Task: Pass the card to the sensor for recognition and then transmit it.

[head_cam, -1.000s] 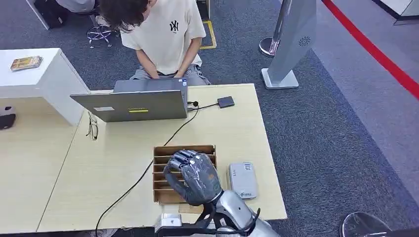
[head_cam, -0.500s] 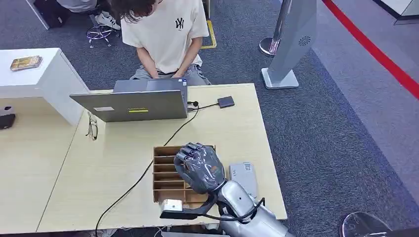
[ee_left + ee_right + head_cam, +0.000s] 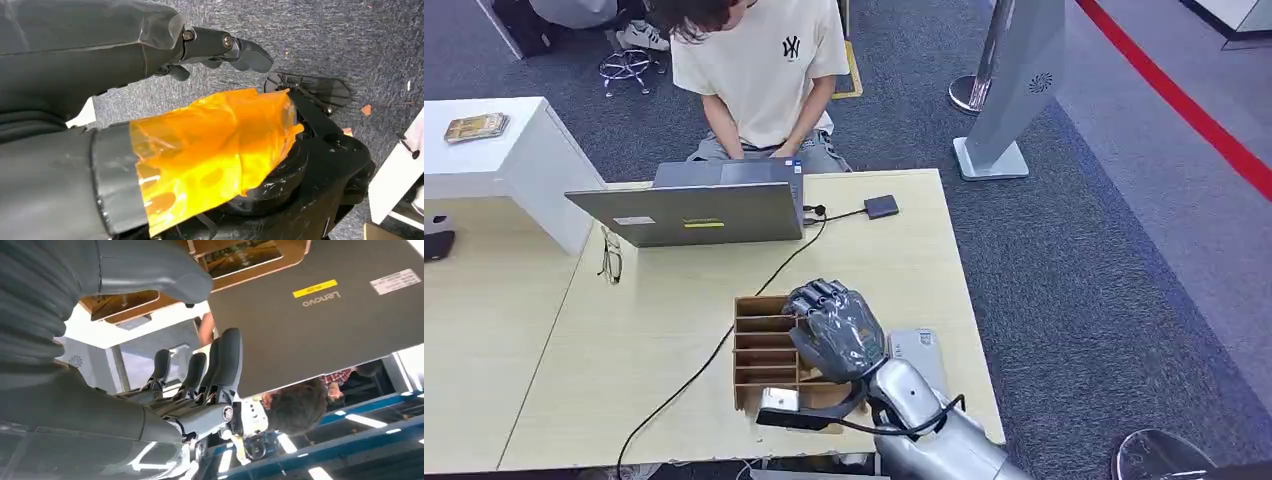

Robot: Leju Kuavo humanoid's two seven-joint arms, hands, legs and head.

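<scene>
My right hand (image 3: 834, 328) hovers over the far end of a wooden slotted card box (image 3: 759, 348) at the table's near edge, fingers curled downward. In the right wrist view this hand (image 3: 200, 385) has its thumb (image 3: 160, 270) and dark fingers (image 3: 222, 365) apart with nothing between them, and cards (image 3: 240, 252) lie in the box slots beyond. The grey card sensor (image 3: 927, 352) lies flat just right of the box, partly behind my forearm. My left hand (image 3: 150, 60) hangs over grey carpet, fingers (image 3: 230, 47) out straight and holding nothing, with orange film on its thumb.
A person sits at the far side of the table behind an open laptop (image 3: 699, 210). A black cable (image 3: 724, 340) runs from it past the box. Glasses (image 3: 611, 258) lie at the left and a small dark device (image 3: 881, 206) at the back right.
My right hand has moved away from me along the card box, from its near half to its far end, with the forearm reaching further over the table. The person has shifted slightly.
</scene>
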